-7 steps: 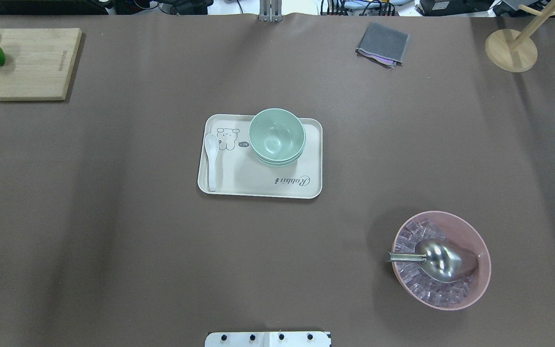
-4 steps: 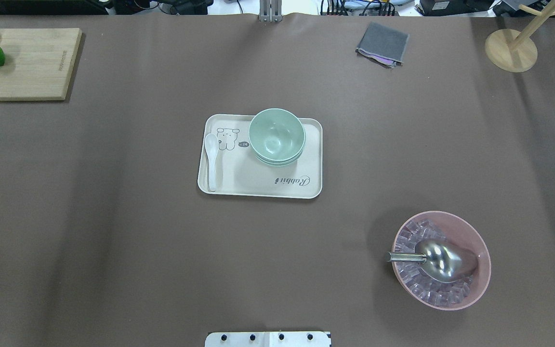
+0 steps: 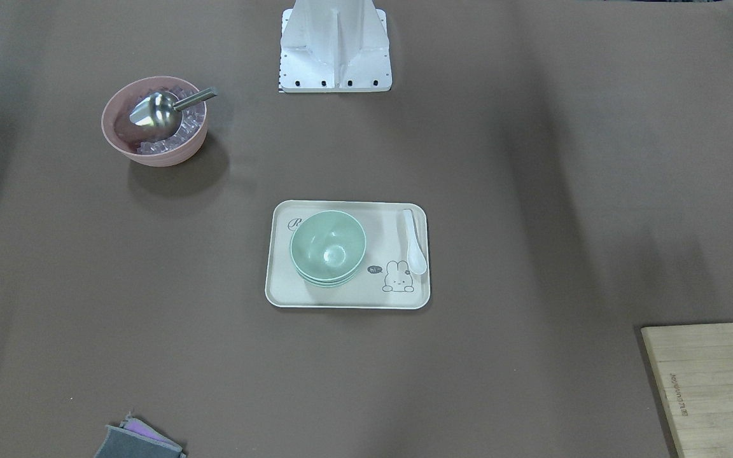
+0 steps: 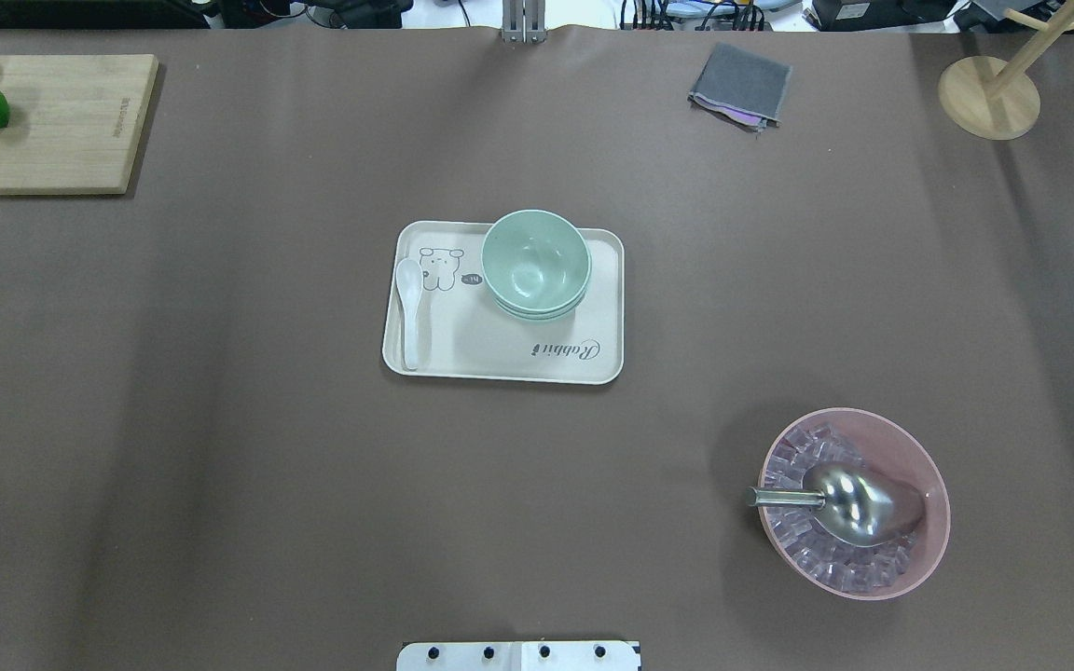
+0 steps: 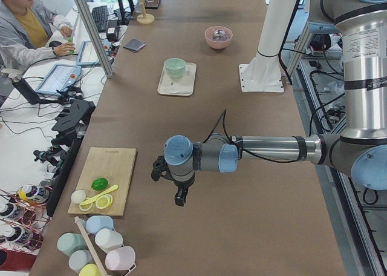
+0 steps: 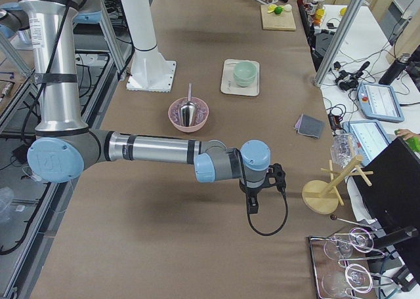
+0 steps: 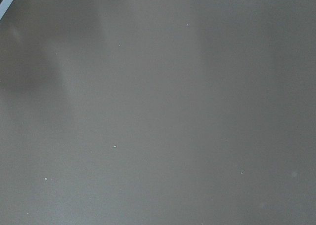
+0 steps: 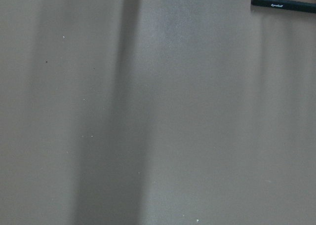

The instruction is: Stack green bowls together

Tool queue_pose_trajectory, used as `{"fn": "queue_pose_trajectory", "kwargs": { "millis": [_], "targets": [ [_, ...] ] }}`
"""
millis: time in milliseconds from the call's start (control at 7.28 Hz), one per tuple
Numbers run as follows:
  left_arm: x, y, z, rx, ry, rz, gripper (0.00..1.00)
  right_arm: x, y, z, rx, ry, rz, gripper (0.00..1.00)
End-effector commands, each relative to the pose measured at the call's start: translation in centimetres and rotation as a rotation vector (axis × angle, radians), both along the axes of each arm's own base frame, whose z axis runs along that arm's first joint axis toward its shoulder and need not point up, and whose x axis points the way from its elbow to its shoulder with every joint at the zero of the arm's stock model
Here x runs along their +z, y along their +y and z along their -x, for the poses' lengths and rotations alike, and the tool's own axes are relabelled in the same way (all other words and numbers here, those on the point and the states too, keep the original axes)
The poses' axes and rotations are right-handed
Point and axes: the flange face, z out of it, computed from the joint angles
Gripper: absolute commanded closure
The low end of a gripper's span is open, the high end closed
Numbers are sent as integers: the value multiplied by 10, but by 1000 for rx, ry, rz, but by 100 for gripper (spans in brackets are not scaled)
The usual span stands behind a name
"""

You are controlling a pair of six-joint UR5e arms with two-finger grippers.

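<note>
The pale mint-green bowls [image 4: 535, 261] sit nested in one stack on the far right part of a cream tray [image 4: 500, 359] at the table's middle. The stack also shows in the front-facing view [image 3: 327, 247] and small in both side views [image 5: 175, 66] [image 6: 245, 72]. My left gripper [image 5: 179, 197] hangs over bare table near the cutting board, far from the bowls. My right gripper [image 6: 252, 204] hangs over bare table near the wooden stand. Both show only in side views, so I cannot tell whether they are open or shut. Both wrist views show mostly brown table.
A white spoon [image 4: 408, 308] lies on the tray's left side. A pink bowl [image 4: 943, 508] with ice cubes and a metal scoop [image 4: 859, 508] stands near right. A cutting board [image 4: 61, 121] with fruit, a grey cloth [image 4: 740, 84] and a wooden stand [image 4: 988, 96] line the far edge.
</note>
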Motion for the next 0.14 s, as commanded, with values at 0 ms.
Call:
{"fn": "queue_pose_trajectory", "kwargs": {
  "millis": [0],
  "targets": [
    [-14,-4,0,-2,1,-25,1,-2,1,0,1,0,-4,0]
  ]
}}
